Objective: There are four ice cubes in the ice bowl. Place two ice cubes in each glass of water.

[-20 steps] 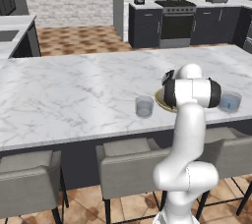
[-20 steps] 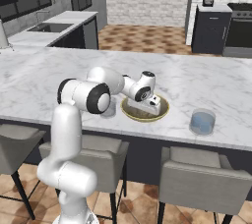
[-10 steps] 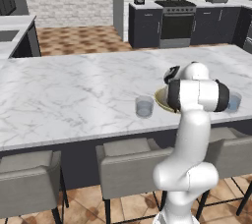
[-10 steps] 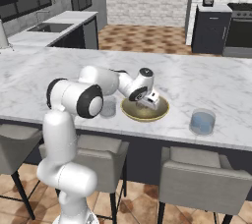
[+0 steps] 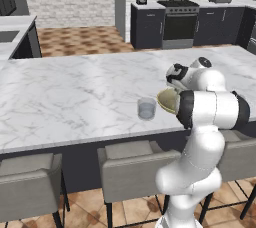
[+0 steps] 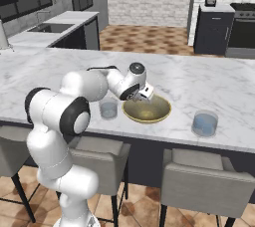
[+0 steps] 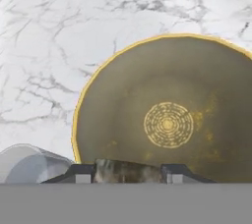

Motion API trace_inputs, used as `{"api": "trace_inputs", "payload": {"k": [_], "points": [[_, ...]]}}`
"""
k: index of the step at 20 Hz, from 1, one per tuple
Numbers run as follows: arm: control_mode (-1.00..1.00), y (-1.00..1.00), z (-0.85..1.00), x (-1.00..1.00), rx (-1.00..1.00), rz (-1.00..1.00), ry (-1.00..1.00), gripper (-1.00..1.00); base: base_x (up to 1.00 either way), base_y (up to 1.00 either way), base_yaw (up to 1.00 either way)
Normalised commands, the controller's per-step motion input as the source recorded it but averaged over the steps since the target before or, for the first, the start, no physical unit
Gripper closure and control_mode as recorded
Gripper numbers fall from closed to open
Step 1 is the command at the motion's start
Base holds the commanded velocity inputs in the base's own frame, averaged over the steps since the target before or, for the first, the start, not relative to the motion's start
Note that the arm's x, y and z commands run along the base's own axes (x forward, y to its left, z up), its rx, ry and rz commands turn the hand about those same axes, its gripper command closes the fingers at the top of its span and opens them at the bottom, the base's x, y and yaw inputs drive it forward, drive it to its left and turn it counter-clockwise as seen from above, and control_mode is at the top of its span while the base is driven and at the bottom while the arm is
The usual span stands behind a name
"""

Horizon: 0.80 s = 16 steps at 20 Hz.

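the gripper (image 6: 145, 93) hung over the near-left rim of the ice bowl (image 6: 158, 112), tipped down toward the bowl's inside. in the hand view its 2 dark finger tips (image 7: 81, 173) rose at the bottom edge with a pale, mottled grey thing (image 7: 127, 171) lying between them; it looked like 1 ice cube, but it was too blurred to be sure, so i could not tell whether the jaws were clamped on it or only standing part-way apart around it.

ahead of the jaws in the hand view lay the ice bowl (image 7: 128, 95), with its tan-yellow rim, olive inside and a ring pattern at its middle. the part of the inside that showed held no cubes that i could make out.

1 glass of water (image 6: 108, 108) stood just beside the bowl, on the arm's side of the jaws, and its rim showed at the lower left of the hand view (image 7: 27, 163). from the left base view this glass (image 5: 146, 108) stood just left of the bowl (image 5: 167, 100). the other glass (image 6: 204, 123) stood beyond the bowl's far side, well apart from the jaws. all 3 rested on the marble counter (image 6: 60, 76).
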Motion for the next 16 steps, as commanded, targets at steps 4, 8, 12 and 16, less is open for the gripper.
{"api": "trace_inputs", "payload": {"k": [4,8,12,16], "points": [[-1.00,0.47,0.83,-0.34,-0.04,-0.04,-0.03,1.00,0.00,0.00,0.00],[-1.00,0.50,0.79,-0.38,-0.04,-0.03,-0.01,1.00,0.00,0.00,0.00],[-1.00,0.43,0.81,-0.55,-0.01,0.00,0.00,1.00,0.00,0.00,0.00],[-1.00,0.42,0.62,-0.65,-0.01,0.00,0.04,1.00,0.00,0.00,0.00]]}}
